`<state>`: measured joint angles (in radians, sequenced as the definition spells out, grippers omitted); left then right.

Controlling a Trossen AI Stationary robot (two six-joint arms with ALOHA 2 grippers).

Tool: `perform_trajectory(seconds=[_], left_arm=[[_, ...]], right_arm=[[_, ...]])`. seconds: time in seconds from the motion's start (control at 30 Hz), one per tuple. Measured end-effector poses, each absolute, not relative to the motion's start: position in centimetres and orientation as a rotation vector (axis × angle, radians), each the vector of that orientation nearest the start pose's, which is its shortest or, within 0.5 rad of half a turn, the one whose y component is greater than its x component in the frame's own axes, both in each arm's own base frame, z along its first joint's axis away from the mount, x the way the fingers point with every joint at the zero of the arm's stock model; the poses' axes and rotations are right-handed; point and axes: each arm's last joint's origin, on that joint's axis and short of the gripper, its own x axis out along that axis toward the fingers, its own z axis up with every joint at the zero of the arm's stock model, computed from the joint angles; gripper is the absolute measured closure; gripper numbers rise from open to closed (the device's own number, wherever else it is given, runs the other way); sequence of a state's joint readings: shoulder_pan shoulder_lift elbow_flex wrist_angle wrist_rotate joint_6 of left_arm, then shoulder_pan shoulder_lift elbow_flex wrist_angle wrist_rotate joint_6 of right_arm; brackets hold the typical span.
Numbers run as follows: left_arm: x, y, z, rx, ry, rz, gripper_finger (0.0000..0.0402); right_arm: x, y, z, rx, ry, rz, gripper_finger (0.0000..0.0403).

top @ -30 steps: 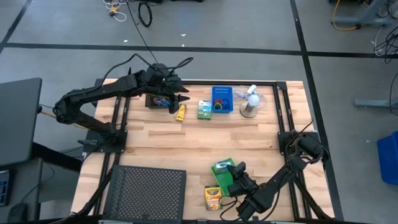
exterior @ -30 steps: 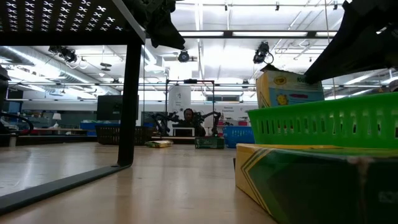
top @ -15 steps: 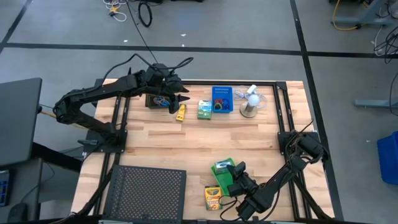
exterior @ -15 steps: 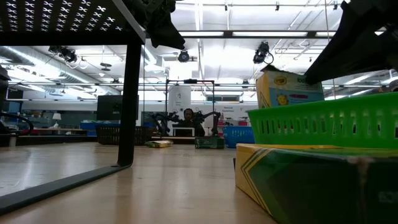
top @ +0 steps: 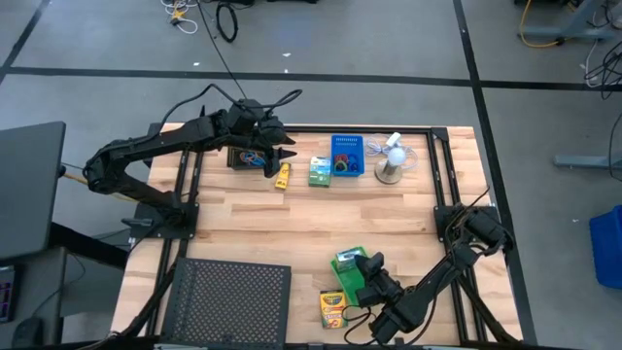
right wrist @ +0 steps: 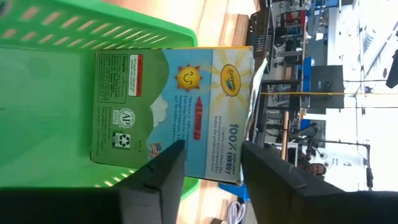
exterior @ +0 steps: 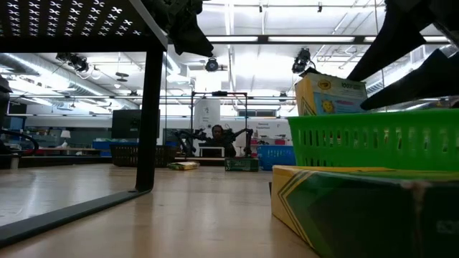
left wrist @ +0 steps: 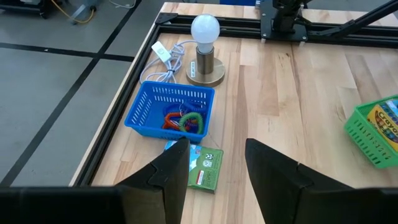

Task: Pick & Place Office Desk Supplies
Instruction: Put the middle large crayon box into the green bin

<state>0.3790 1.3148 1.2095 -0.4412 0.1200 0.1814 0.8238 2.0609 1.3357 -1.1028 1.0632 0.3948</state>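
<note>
A green bin [top: 352, 261] stands near the table's front edge. A yellow crayon box [right wrist: 174, 112] rests in it, leaning against the bin's wall [exterior: 373, 140]. My right gripper [right wrist: 211, 155] is open at the box's near end, over the bin. A second crayon box [top: 332, 308] lies flat on the table beside the bin. At the far side, my left gripper [left wrist: 214, 162] hovers open and empty by a black bin [top: 243, 156]. A yellow tube [top: 283, 175], a green-white box [left wrist: 205, 168] and a blue bin [left wrist: 171, 112] holding rubber-band loops are there too. My right gripper has its open fingers [right wrist: 165, 165] close to the crayon box's near end. Whether they touch it, I cannot tell. The box rests in the green bin on its own.
A white light bulb [top: 391, 160] on a round base stands right of the blue bin. A large black mesh tray [top: 228, 301] fills the front left corner. Bare wood lies across the table's middle. A black frame rail [top: 437, 175] runs along the right.
My right gripper has opened and let go of the crayon box without moving away. The box has tipped a little and now leans in the green bin.
</note>
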Motion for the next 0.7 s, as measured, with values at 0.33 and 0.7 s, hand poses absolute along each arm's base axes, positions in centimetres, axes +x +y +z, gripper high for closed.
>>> perform_trajectory(seconds=[0.33,0.7], left_arm=[[26.7,10.2,34.3,0.040,0.551,0.203,0.0236],[26.7,10.2,34.3,0.040,0.551,0.204,0.0236]], right_arm=[[25.4,23.5,15.0,-1.092,0.966,-0.359,0.0219],[25.6,23.0,15.7,-1.071,0.944,-0.383,0.0257]])
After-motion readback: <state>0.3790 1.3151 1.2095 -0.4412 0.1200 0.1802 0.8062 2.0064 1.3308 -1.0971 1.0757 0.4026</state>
